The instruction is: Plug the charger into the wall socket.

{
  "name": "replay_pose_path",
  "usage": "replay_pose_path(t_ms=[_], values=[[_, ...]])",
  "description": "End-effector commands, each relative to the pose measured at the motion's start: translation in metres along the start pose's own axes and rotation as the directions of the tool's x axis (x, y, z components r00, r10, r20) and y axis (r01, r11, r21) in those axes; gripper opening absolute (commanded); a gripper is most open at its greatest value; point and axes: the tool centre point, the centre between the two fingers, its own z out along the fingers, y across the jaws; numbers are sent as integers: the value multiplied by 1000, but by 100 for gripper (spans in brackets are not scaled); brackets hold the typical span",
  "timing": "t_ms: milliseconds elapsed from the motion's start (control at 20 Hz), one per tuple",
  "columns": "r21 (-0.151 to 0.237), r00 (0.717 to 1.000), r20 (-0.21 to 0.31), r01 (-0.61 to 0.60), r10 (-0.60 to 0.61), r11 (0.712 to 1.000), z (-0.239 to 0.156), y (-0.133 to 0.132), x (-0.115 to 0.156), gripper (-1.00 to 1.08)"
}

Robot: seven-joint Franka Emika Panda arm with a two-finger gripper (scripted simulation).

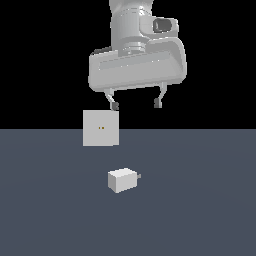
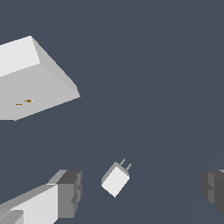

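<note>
Charger (image 1: 121, 180) pickup is your step now: your pincer (image 1: 136, 104) hangs high above the counter (image 1: 200, 210), fingers spread wide and empty. Come straight down and pinch its flat sides, I'd say, prongs left free. It's a small white matte block lying nearer the camera than the upright grey wall socket (image 1: 100, 128).

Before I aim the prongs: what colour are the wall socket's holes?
Orange-brown, on the light-grey wall socket; clearest in the wrist view.
</note>
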Motion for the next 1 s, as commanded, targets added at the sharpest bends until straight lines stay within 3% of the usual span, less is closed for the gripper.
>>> replay_pose_path(t_ms=[0,450,950], values=[[-5,998,-10,-54,54,999,6,1,-6,100],[-19,972,-46,-231,230,973,26,1,-25,100],[-28,911,-86,-407,404,913,48,-3,-44,100]])
